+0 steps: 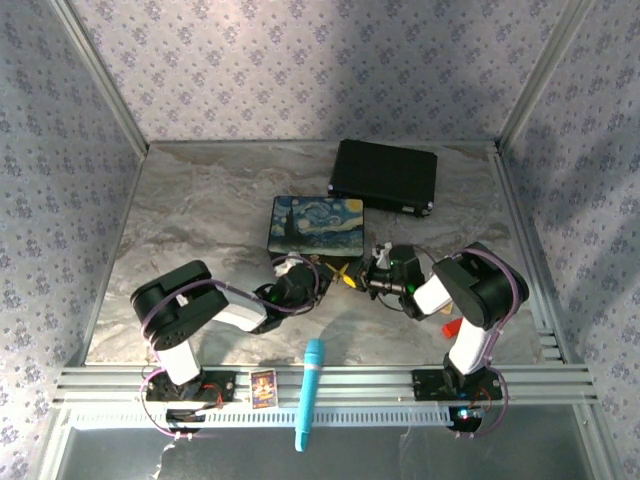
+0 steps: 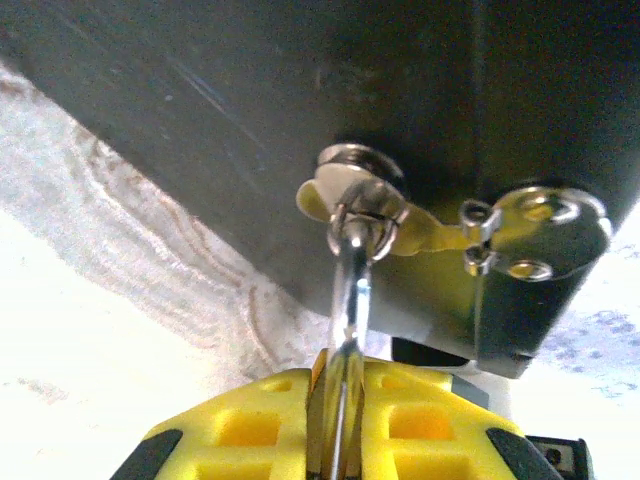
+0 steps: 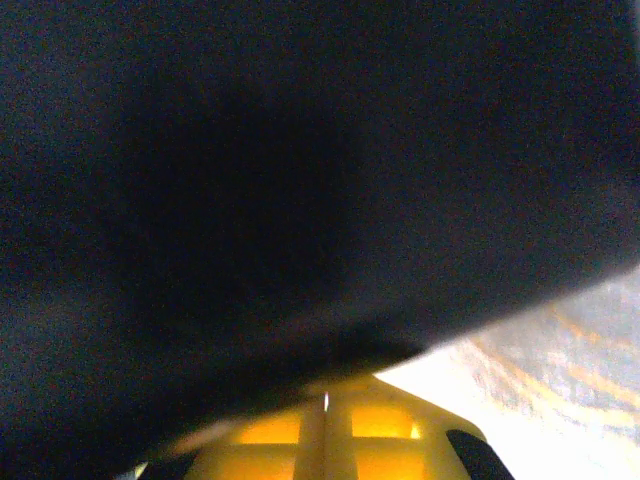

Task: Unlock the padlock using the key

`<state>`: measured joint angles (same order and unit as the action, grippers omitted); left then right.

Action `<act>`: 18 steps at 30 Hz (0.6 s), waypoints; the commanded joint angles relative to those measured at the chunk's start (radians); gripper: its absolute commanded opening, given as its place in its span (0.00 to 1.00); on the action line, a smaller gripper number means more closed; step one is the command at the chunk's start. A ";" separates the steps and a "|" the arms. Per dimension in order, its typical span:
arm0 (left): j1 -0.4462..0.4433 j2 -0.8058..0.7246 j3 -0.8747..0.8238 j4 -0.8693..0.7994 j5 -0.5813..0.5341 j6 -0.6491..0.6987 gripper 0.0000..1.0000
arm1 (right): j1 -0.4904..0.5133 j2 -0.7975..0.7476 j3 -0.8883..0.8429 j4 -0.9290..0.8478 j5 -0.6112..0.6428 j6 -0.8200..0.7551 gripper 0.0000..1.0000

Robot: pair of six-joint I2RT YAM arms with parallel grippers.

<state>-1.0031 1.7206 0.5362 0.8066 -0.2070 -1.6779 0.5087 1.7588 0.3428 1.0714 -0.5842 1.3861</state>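
In the left wrist view, my left gripper (image 2: pixel 345 378) is shut on the padlock (image 2: pixel 350 290). A sliver of its shackle shows between the yellow fingers (image 2: pixel 250 420). Its thin silver shackle rises into the ring of the silver latch (image 2: pixel 540 235) on the dark front of the Starry Night box (image 1: pixel 315 222). In the top view, the left gripper (image 1: pixel 338 274) and right gripper (image 1: pixel 368 276) meet tip to tip just in front of that box. In the right wrist view, the right gripper (image 3: pixel 325 402) is shut. A thin bright metal edge, apparently the key, shows in its seam, and the dark box looms close.
A black case (image 1: pixel 385 175) lies behind the painted box. A red block (image 1: pixel 452 325) sits by the right arm's base. A blue handled tool (image 1: pixel 310 390) and a small card (image 1: pixel 262 388) rest on the front rail. Patterned walls close in the marbled table (image 1: pixel 200 210).
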 commanded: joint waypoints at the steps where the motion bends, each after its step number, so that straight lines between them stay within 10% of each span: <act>1: -0.017 -0.044 0.058 -0.186 0.017 0.003 0.10 | 0.022 -0.064 -0.034 -0.035 -0.029 -0.050 0.00; 18: -0.032 -0.061 0.038 -0.342 -0.031 -0.019 0.37 | 0.029 -0.514 -0.009 -0.682 0.126 -0.359 0.00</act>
<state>-1.0218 1.6886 0.5762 0.5488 -0.2111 -1.6997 0.5293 1.2873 0.3046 0.5446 -0.5083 1.1141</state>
